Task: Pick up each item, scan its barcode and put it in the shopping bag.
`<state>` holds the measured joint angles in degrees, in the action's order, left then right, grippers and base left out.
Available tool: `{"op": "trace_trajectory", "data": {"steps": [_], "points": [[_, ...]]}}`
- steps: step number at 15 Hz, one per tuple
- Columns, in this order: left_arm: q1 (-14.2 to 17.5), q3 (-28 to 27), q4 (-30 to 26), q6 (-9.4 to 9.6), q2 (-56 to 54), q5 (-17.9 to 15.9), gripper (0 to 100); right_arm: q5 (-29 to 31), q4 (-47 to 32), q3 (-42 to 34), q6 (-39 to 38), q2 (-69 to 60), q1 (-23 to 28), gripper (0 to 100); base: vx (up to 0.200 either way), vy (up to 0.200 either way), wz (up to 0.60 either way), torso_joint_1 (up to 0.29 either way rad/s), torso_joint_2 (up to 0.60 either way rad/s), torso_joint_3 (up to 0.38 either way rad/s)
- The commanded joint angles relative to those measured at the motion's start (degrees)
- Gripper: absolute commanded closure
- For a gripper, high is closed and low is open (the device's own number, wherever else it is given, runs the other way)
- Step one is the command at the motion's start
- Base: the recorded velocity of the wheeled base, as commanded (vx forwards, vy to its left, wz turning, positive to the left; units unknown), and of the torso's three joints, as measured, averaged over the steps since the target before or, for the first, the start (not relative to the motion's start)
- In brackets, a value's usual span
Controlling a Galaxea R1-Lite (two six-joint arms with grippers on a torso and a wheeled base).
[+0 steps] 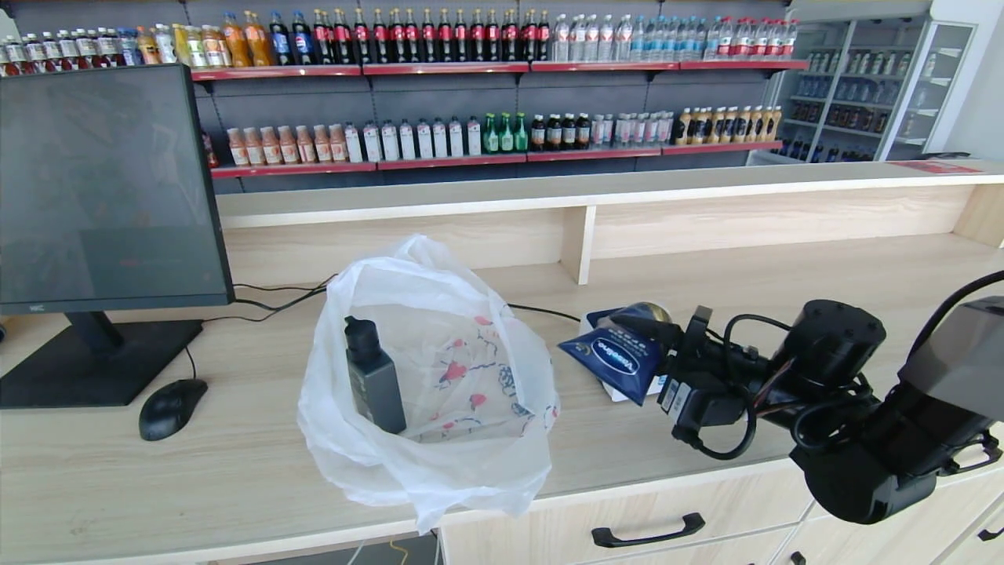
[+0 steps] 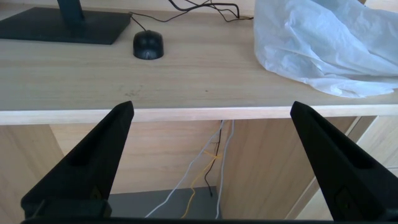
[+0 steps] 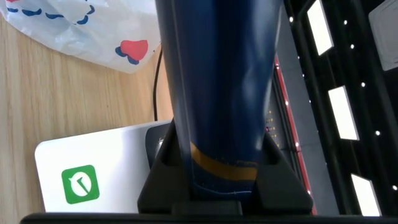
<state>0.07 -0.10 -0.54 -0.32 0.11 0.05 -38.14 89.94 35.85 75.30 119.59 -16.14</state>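
Desk [image 1: 235, 471] of pale wood-grain laminate runs across the head view, with a raised ledge at its far side and drawers with black handles below. Behind it, red-edged shelves [image 1: 447, 69] carry rows of upright drink bottles. A flat black monitor [image 1: 102, 188] stands on a square base at the desk's left end.

Near the desk's front edge, at its middle, sits the shopping bag [image 1: 439, 298]. It is thin, crinkled, translucent white plastic with a red and blue print, and its mouth gapes upward. Inside it a dark grey, flat-sided bottle [image 1: 375, 380] with a black cap leans upright.

To the right of the bag, the right gripper [image 1: 673, 345] pinches a soft dark-blue tube [image 1: 616, 353] held on its side, flat crimped end towards the bag. The right wrist view adds a gold band around the tube [image 3: 217, 93] where the black fingers clamp it.

The left gripper [image 2: 211, 155] is held higher than the desk's front edge, its two black wedge-shaped fingers spread wide with nothing between them.

Under the tube lies a small white device [image 3: 93, 168] with rounded corners; its green square mark is plain from the wrist. A rounded black mouse [image 1: 171, 406] rests beside the monitor base.
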Motion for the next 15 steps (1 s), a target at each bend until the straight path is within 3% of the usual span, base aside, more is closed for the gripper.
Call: {"op": "trace_trajectory", "data": {"steps": [1,7,15], "points": [[0.0,0.0,0.0,-0.03,0.0,0.0,0,0.0,0.1,0.0,0.0,-0.1,0.0,100,0.0,0.0,0.0,0.0,0.0,0.0],[0.0,0.0,0.0,0.05,0.0,0.0,0,0.0,0.1,-0.5,-2.5,-4.1,-0.9,100,0.0,0.0,0.0,0.0,0.0,0.0],[0.0,0.0,0.0,-0.03,0.0,0.0,0,1.5,0.1,-4.4,-15.3,-17.7,-4.0,100,0.0,0.0,0.0,0.0,0.0,0.0]]}}
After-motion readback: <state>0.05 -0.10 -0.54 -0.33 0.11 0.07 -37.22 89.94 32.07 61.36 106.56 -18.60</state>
